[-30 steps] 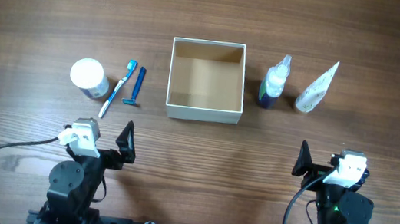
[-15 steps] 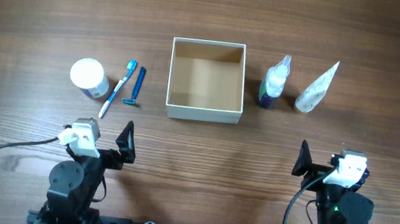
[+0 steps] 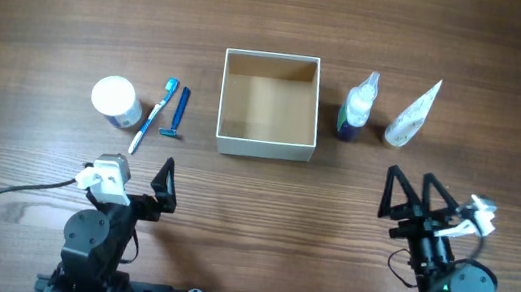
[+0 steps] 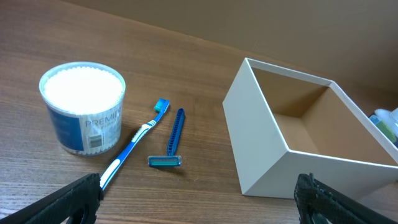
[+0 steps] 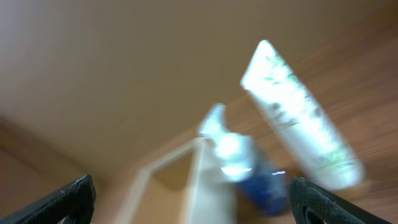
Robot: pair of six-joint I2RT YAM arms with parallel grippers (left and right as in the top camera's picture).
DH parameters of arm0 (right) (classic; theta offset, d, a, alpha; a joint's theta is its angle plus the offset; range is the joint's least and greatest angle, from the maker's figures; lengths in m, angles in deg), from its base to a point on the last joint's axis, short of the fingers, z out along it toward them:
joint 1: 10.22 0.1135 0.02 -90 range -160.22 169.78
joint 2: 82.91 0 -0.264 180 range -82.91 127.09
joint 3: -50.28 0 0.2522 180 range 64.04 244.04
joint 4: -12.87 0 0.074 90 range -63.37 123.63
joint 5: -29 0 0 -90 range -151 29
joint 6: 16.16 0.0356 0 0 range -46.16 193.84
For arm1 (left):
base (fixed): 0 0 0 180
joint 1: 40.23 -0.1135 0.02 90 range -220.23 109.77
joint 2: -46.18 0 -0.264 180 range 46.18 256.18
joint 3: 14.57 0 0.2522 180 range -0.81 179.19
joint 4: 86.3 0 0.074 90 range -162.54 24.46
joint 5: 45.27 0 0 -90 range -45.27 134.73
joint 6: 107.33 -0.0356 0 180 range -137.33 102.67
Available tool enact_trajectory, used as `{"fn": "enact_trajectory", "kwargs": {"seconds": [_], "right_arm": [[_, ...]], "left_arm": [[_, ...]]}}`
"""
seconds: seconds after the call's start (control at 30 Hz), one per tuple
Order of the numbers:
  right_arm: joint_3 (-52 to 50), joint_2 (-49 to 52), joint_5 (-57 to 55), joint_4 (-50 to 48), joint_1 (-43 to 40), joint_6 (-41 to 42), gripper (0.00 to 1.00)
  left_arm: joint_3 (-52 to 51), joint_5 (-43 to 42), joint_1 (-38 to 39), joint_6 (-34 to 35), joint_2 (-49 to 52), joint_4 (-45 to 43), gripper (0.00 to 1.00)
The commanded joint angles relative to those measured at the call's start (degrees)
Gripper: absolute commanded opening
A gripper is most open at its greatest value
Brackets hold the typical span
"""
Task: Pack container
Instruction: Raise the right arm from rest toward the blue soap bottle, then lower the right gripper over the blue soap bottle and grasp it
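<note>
The container (image 3: 263, 147), a square white box with a tan inside, stands empty at the table's middle; it also shows in the left wrist view (image 4: 264, 155). Left of it lie a white round jar (image 3: 114, 100), a blue toothbrush (image 3: 154, 115) and a blue razor (image 3: 178, 113). Right of it are a small spray bottle (image 3: 356, 106) and a white tube (image 3: 413, 115), both blurred in the right wrist view. My left gripper (image 3: 162, 186) is open and empty at the near left. My right gripper (image 3: 411, 198) is open and empty, below the bottle and tube.
The jar (image 4: 83, 107), toothbrush (image 4: 132, 148) and razor (image 4: 172, 140) lie ahead of the left gripper. The bottle (image 5: 239, 163) and tube (image 5: 297, 116) fill the right wrist view. A black cable (image 3: 1, 201) runs at the near left edge.
My right arm has lifted and swung forward, its open fingers now pointing toward the bottle and tube. The left arm and all objects are unmoved.
</note>
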Motion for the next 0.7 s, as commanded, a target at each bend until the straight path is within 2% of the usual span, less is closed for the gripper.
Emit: {"fn": "enact_trajectory", "kwargs": {"seconds": [0.0,0.03,0.1,0.17,0.27,0.4,0.47,0.53,0.67], "right_arm": [[0.04,-0.68,8.15,-5.03,0.17,14.36,0.99],[0.15,-0.59,10.47,-6.99,0.17,10.88,1.00],[1.49,0.39,12.22,-7.39,0.17,9.53,0.99],[5.01,3.28,15.04,-6.51,0.17,2.36,1.00],[15.67,12.17,16.15,2.34,0.17,-7.50,1.00],[38.88,31.58,14.88,20.06,0.17,-23.67,1.00],[47.84,38.73,12.74,26.95,0.20,-26.45,1.00],[62.47,50.23,8.48,37.62,0.24,-31.19,0.99],[81.29,65.68,4.28,50.34,0.68,-33.83,1.00]], "left_arm": [[-0.33,-0.50,-0.39,-0.72,-0.42,-0.20,1.00],[-0.33,-0.50,-0.39,-0.72,-0.42,-0.20,1.00],[-0.33,-0.50,-0.39,-0.72,-0.42,-0.20,1.00],[-0.33,-0.50,-0.39,-0.72,-0.42,-0.20,1.00],[-0.33,-0.50,-0.39,-0.72,-0.42,-0.20,1.00],[-0.33,-0.50,-0.39,-0.72,-0.42,-0.20,1.00],[-0.33,-0.50,-0.39,-0.72,-0.42,-0.20,1.00],[-0.33,-0.50,-0.39,-0.72,-0.42,-0.20,1.00],[-0.33,-0.50,-0.39,-0.72,-0.42,-0.20,1.00]]}}
